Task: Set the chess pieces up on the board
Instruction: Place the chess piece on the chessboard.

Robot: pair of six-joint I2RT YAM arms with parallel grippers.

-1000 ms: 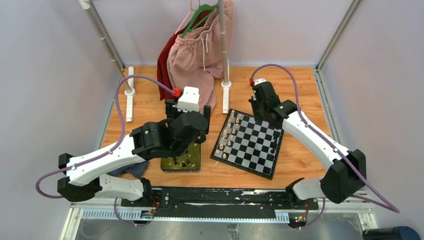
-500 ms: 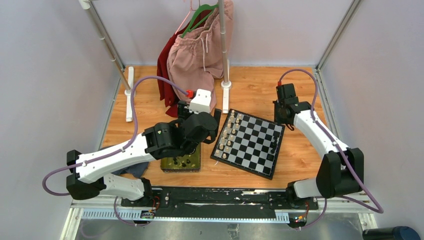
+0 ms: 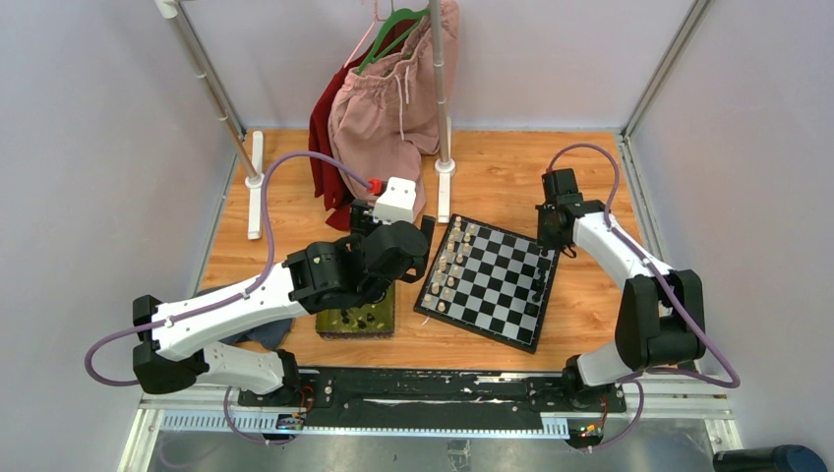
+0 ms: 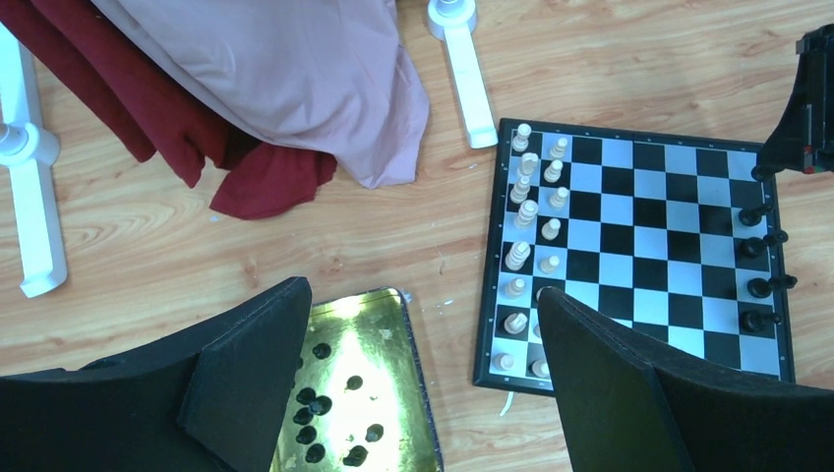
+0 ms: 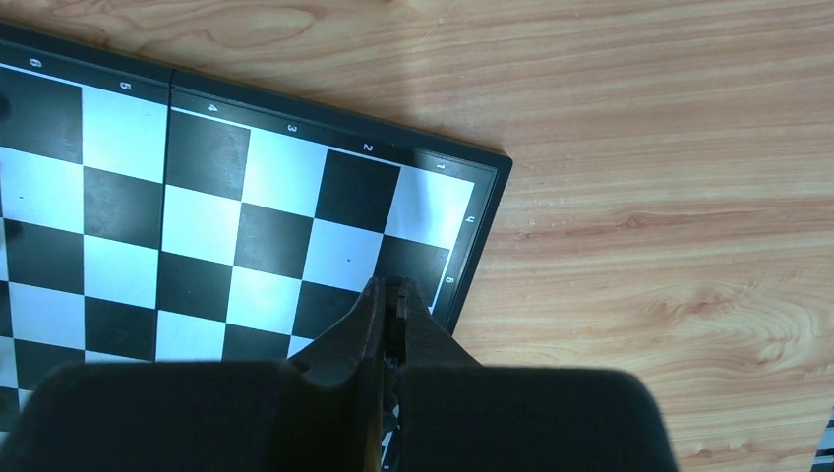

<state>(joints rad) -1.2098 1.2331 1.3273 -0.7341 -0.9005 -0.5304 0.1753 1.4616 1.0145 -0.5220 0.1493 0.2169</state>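
Left gripper [image 4: 421, 295] wide open, empty; right gripper [image 5: 390, 290] closed above board [image 5: 246, 177] edge numbered 1–6.

The table [image 4: 246, 236] is pale wood with a clear grain and a smooth, low-sheen finish, while the board [image 4: 649, 246] looks smooth and faintly glossy, with soft reflections on its light squares. The tray [image 4: 379, 324] looks like polished yellow-green metal, almost mirror-bright, and the chess pieces [image 4: 315, 452] are black or white with a slight shine. The pink garment [image 4: 275, 69] and the dark red garment [image 4: 266, 182] are soft matt cloth, and the rack foot [image 4: 470, 84] looks like smooth white plastic.
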